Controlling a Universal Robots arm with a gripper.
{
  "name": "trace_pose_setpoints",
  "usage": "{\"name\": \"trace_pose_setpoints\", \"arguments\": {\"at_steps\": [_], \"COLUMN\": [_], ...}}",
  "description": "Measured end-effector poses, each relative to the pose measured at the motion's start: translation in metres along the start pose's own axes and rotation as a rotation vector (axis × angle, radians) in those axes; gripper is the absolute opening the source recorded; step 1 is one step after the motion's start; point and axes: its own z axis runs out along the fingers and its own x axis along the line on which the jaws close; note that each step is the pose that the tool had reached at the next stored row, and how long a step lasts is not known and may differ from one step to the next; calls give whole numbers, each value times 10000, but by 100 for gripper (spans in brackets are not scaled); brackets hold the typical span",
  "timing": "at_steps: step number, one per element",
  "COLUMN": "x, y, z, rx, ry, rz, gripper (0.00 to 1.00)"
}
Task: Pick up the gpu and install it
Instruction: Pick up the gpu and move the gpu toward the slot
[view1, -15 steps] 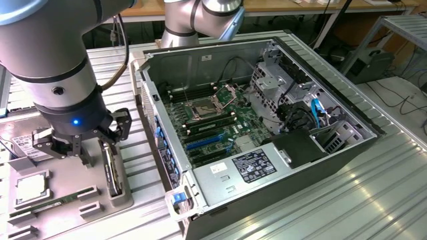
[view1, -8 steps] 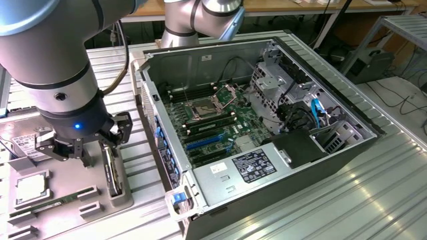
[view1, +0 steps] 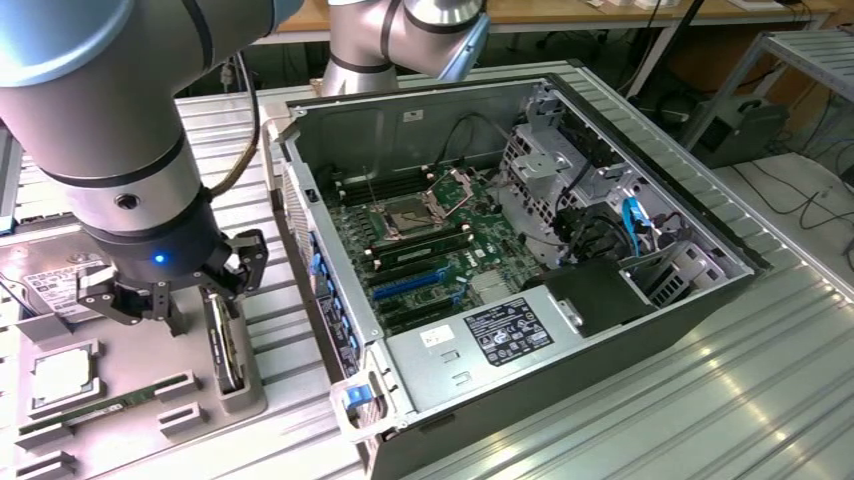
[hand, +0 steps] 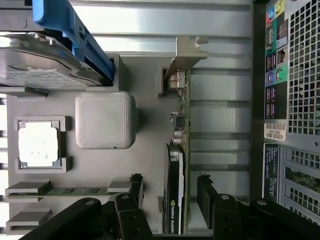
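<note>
gpu (hand: 176, 160) | thin black card on edge, silver bracket | pincer (hand: 169, 181) spread astride

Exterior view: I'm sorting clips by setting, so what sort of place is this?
Probably a robotics lab or workshop set up for PC assembly: an open computer case on a ribbed metal table, a grey tray of parts beside it, and a wooden workbench behind.
</note>
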Motion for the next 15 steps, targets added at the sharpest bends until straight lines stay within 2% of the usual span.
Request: {"name": "trace_pose_setpoints", "arguments": {"at_steps": [15], "x": [-12], "y": [-7], "z": [147], "rx": [4], "ry": [-6], "rz": [132], "gripper": [56]}}
